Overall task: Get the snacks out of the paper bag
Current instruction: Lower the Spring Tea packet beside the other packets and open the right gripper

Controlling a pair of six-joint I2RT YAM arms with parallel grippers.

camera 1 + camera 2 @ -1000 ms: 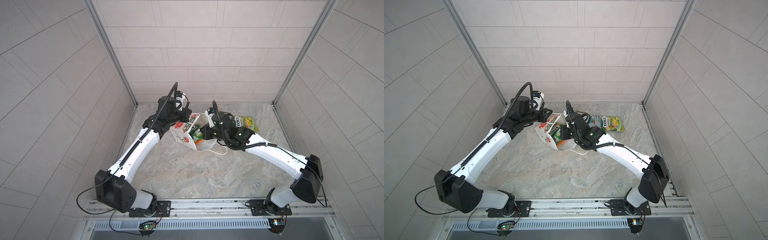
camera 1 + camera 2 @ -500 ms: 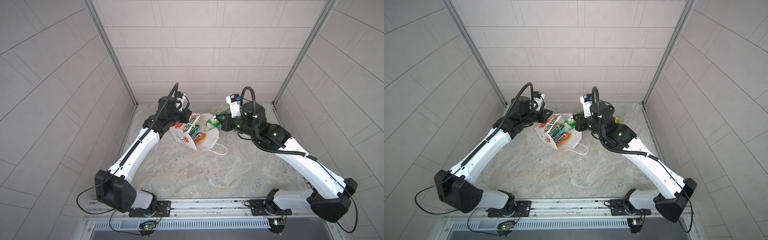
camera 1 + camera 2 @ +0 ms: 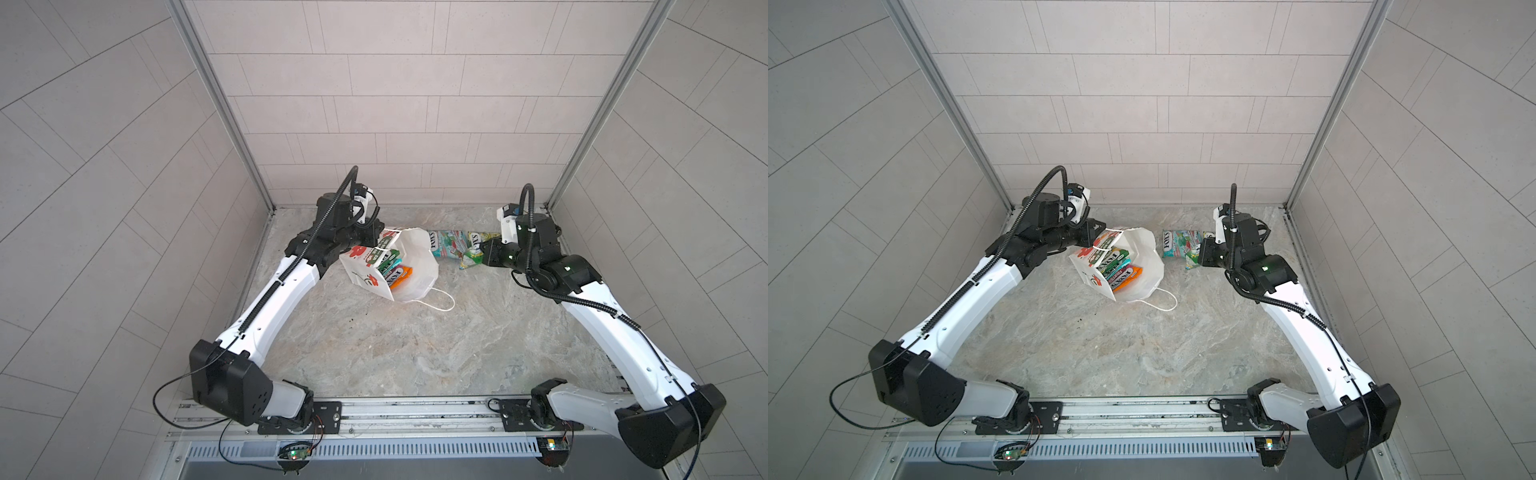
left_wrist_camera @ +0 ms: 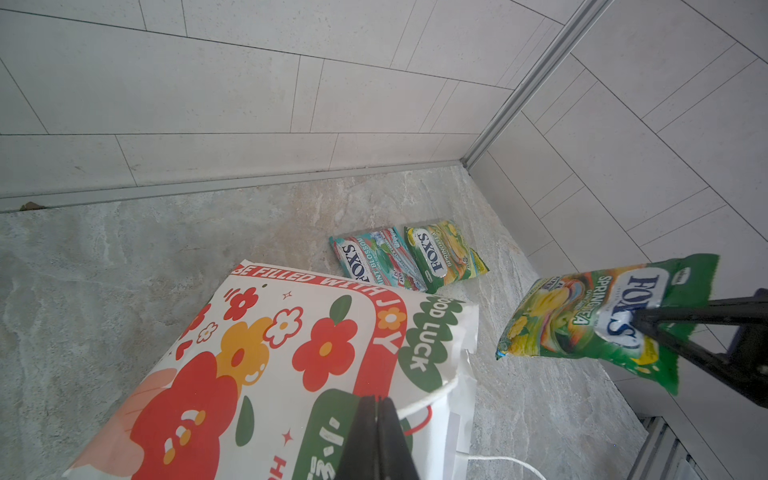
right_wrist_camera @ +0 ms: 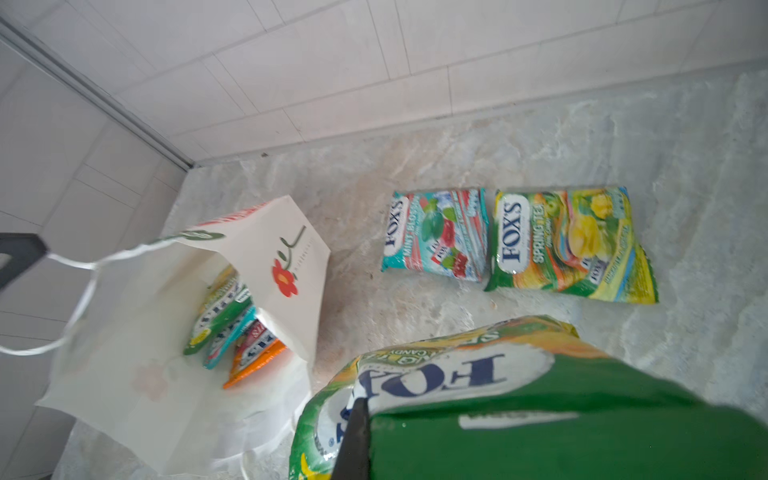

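The left gripper point(image 4: 378, 402) pinches the white cord handle point(image 4: 428, 398) of the white paper bag point(image 3: 420, 258), which stands open on the grey marble table point(image 3: 395, 345) with packets point(image 5: 232, 328) inside. The right gripper point(image 4: 638, 322) clamps a glossy green-yellow candy packet point(image 4: 577, 332) in the air, near a teal-red packet point(image 5: 436, 235) and another green-yellow packet point(image 5: 569, 245) lying flat.

site: probably lab test cell | cues: tiled walls point(image 3: 395, 104), stone tabletop point(image 3: 395, 345), rail-mounted arms point(image 3: 270, 307)

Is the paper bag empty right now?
No, in the right wrist view several candy packets sit inside the paper bag, green, teal and orange.
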